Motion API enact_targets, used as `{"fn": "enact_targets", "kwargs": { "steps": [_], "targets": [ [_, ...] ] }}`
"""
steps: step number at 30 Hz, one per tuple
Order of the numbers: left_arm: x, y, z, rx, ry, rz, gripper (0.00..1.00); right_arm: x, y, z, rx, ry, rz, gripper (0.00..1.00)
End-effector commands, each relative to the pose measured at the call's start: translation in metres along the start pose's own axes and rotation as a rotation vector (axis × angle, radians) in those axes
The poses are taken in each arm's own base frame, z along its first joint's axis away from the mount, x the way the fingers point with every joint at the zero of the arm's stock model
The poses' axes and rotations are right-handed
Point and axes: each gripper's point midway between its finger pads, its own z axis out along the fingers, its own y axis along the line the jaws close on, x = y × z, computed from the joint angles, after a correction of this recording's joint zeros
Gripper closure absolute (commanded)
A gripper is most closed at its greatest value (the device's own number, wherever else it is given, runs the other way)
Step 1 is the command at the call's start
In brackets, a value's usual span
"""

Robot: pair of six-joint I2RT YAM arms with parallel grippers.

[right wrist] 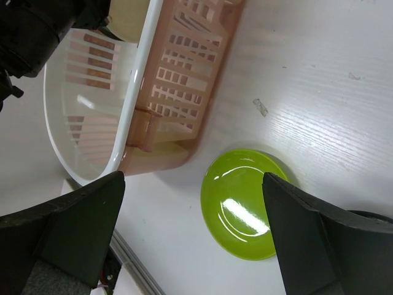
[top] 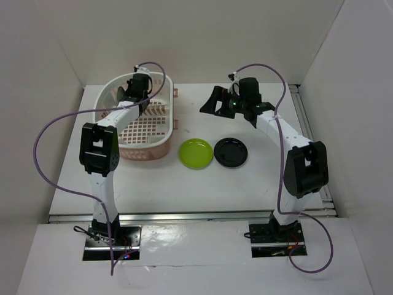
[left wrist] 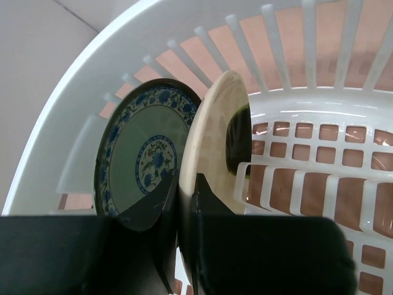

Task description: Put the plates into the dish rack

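Observation:
The dish rack (top: 161, 145) stands at the table's back left. My left gripper (top: 136, 87) reaches into its far end. It is shut on the near edge of the cream plate (left wrist: 212, 138), which stands on edge by the tines (left wrist: 270, 184). In the left wrist view the left gripper (left wrist: 184, 187) pinches the plate's rim. The blue patterned plate (left wrist: 144, 161) stands upright just behind it, against the rack's wall (left wrist: 92, 80). The lime green plate (top: 195, 153) and the glossy black plate (top: 231, 152) lie flat on the table. My right gripper (top: 233, 109) hovers open behind them, and in its wrist view the right gripper (right wrist: 193, 236) is beside the green plate (right wrist: 245, 212).
White walls close the table at the back and both sides. Purple cables loop off both arms. The rack's pink side (right wrist: 184, 80) sits close to the green plate. A metal rail (top: 196, 215) runs along the table's near edge.

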Motion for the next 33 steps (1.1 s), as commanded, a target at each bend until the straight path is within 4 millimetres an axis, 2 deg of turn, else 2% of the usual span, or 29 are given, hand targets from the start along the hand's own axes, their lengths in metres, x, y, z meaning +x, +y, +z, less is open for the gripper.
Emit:
{"fn": "enact_targets", "kwargs": {
  "steps": [1, 4, 6, 8, 10, 14, 16, 18, 21, 26, 29, 32, 33],
  "targets": [
    [-0.024, 0.016, 0.007, -0.041, -0.049, -0.083, 1.0, -0.014, 0.015, 0.002, -0.049, -0.023, -0.023, 0.0],
    [-0.02, 0.019, 0.009, -0.046, -0.036, -0.097, 0.98, -0.012, 0.015, 0.005, -0.056, -0.018, -0.014, 0.0],
    [-0.02, 0.019, 0.009, -0.046, -0.036, -0.098, 0.91, -0.015, 0.019, 0.004, -0.068, -0.02, -0.019, 0.0],
    [-0.019, 0.022, 0.011, -0.045, -0.034, -0.113, 0.8, -0.015, 0.019, 0.004, -0.068, -0.02, -0.019, 0.0],
    [-0.019, 0.027, 0.012, -0.052, -0.027, -0.114, 0.8, -0.015, 0.019, 0.004, -0.068, -0.02, -0.019, 0.0],
    [-0.02, 0.022, 0.013, -0.026, -0.031, -0.132, 0.81, -0.015, 0.019, 0.004, -0.068, -0.02, -0.019, 0.0],
    [-0.014, 0.018, 0.015, -0.013, -0.015, -0.12, 0.81, -0.015, 0.019, 0.004, -0.068, -0.02, -0.019, 0.0],
    [-0.012, 0.017, 0.015, -0.011, -0.008, -0.126, 0.74, -0.015, 0.019, 0.004, -0.068, -0.02, -0.019, 0.0],
    [-0.012, 0.017, 0.015, -0.011, -0.008, -0.126, 0.72, -0.015, 0.019, 0.004, -0.068, -0.02, -0.019, 0.0],
    [-0.003, 0.015, 0.015, -0.009, 0.009, -0.106, 0.57, -0.015, 0.019, 0.004, -0.068, -0.02, -0.019, 0.0],
    [-0.009, 0.018, 0.013, -0.011, -0.006, -0.116, 0.52, -0.013, 0.017, 0.005, -0.068, -0.02, -0.019, 0.0],
    [-0.021, 0.024, 0.007, -0.013, -0.022, -0.136, 0.38, -0.013, 0.017, 0.005, -0.068, -0.02, -0.019, 0.0],
    [-0.026, 0.025, 0.003, -0.006, -0.033, -0.152, 0.28, -0.013, 0.017, 0.005, -0.068, -0.02, -0.019, 0.0]
  ]
}}
